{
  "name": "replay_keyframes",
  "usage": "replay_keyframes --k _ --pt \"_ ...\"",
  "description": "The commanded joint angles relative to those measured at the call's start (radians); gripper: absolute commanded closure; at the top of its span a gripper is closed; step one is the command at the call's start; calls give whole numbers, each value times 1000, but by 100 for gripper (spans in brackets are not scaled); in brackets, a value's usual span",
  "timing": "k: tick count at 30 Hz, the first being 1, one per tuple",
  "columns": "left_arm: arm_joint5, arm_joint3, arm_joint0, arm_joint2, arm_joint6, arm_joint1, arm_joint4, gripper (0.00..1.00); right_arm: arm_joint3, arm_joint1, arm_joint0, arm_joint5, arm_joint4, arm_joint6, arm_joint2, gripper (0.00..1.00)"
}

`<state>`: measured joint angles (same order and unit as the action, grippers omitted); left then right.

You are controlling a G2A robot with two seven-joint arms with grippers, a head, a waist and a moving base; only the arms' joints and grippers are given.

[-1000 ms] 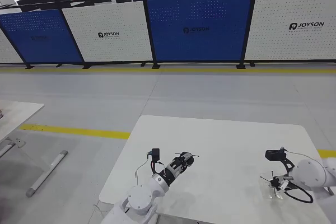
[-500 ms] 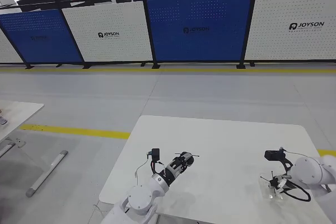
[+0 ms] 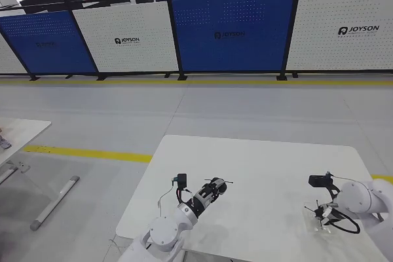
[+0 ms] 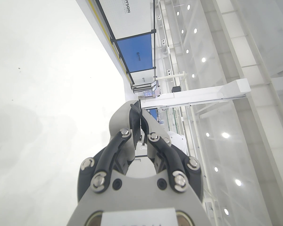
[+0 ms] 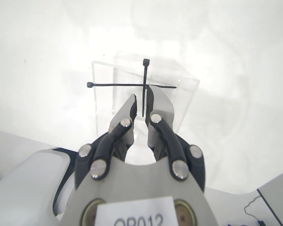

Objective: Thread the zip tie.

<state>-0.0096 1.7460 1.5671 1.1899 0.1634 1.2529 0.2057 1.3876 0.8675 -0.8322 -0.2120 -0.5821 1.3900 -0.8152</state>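
Broadly, the white table (image 3: 262, 164) carries all the work, with the two arms well apart along its near side. On the robot's right stands a clear box (image 5: 101, 99), which seems to serve as a raised rest, so that ties lying on its top can be gripped from the side without scraping the tabletop.

The right gripper (image 5: 142, 96) is at that box. Its jaws are a little apart and hold nothing yet. They straddle the tail of the lengthwise zip tie (image 5: 145, 76), and one pad looks to be just touching it. That tie points its head away from the wrist. Under or over it (I cannot tell which) lies the crosswise zip tie (image 5: 115, 85), which overhangs the box at its head end only.

The left gripper (image 4: 138, 109) hangs above bare table on the robot's left, with its jaws pressed together. A thin dark strip runs between the pads, and in the top view it sticks out either side of the tips. I judge this to be a held zip tie (image 3: 219, 181), kept aloft and ready for threading once the other arm has its piece.
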Motion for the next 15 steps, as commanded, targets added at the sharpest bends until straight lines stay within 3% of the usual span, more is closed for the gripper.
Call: replay_keyframes --k 1,9,15 --pt "0 0 0 0 0 0 0 100 -8 1 6 -3 2 0 7 96" --pt "0 0 0 0 0 0 0 100 -23 2 21 -8 15 0 23 100" --pt "0 0 0 0 0 0 0 100 23 -12 -9 3 31 -3 -21 100"
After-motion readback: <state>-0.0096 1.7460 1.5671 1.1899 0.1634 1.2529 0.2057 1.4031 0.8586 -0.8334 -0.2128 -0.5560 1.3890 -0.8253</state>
